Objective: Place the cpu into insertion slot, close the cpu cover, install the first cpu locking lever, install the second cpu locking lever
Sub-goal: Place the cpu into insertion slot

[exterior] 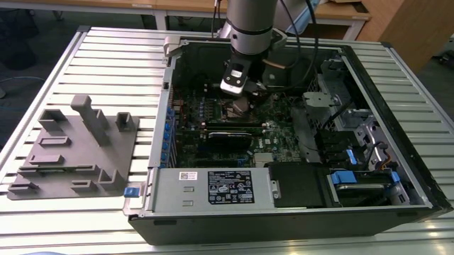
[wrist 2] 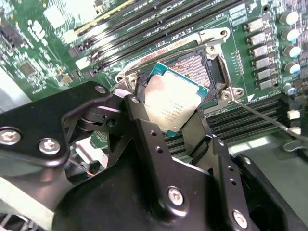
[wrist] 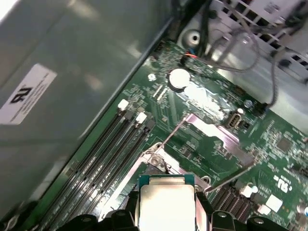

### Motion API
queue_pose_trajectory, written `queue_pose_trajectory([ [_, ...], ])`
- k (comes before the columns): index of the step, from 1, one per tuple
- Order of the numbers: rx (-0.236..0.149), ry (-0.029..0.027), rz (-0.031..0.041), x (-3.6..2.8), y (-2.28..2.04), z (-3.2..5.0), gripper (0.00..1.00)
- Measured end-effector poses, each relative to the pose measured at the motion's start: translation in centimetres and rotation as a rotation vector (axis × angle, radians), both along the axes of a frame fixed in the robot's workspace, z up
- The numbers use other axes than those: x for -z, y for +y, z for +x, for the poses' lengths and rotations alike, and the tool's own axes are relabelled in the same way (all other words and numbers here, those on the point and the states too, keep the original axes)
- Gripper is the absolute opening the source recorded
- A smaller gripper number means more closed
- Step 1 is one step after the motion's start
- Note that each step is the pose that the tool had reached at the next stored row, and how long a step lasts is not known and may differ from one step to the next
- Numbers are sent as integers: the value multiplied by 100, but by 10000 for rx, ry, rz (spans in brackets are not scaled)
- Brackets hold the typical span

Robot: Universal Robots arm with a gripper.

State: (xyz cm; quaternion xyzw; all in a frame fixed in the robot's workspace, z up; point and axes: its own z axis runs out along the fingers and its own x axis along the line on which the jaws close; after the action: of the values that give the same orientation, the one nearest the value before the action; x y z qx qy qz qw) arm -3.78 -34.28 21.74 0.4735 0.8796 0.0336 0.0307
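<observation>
Black two-fingered claw [wrist 2: 169, 118] is clamped on the small flat square cpu with a silvery-grey metal top [wrist 2: 175, 98], one finger on each opposite edge. The chip is held tilted, just over the square, dark-centred, silver-bordered insertion slot [wrist 2: 199, 65] and not seated in it. The slot sits in the green motherboard [wrist 2: 43, 29] inside the open black computer case [exterior: 284, 226].

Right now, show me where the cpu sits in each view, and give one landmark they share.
Exterior view: the cpu, a small grey patch over the green board.
Second wrist view: the cpu, tilted, clamped in the gripper above the insertion slot.
First wrist view: the cpu, silvery top facing the camera.
Shared landmark, both wrist views: the long black memory slots.
</observation>
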Motion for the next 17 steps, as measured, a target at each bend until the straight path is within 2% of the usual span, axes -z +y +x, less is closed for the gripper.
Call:
queue_pose_trajectory([
  [4,428,1,7,0,2,0,54],
  [12,684,-1,17,1,45,0,54],
  [17,1546,-2,17,4,45,0,54],
])
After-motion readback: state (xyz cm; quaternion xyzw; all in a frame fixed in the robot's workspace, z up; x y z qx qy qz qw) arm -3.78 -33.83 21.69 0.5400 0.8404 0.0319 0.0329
